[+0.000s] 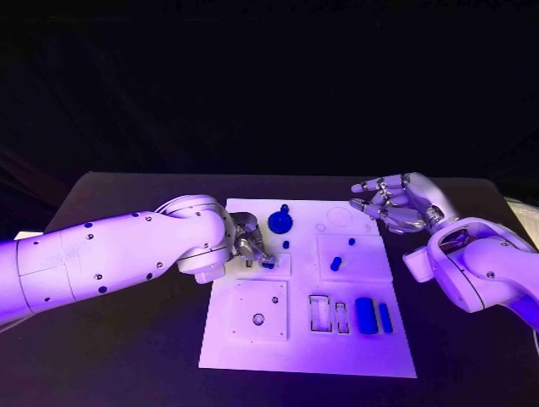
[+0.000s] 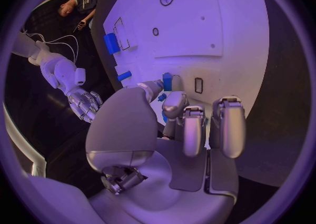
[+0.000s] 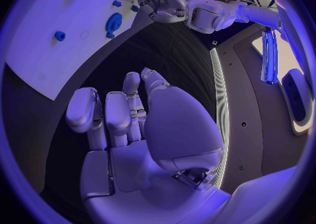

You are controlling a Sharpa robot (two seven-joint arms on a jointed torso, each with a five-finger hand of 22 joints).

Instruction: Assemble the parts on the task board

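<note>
We see left hand [image 1: 250, 244] over the task board [image 1: 306, 356], pinching a small blue part [image 2: 167, 81]. Right hand [image 1: 396, 203] hovers off the board's far right, fingers loosely spread, holding nothing.

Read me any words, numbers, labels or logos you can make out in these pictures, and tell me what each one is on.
None can be read. The task board carries only outlines, holes and blue parts, no legible print. The left hand and right hand show no legible markings either.
</note>
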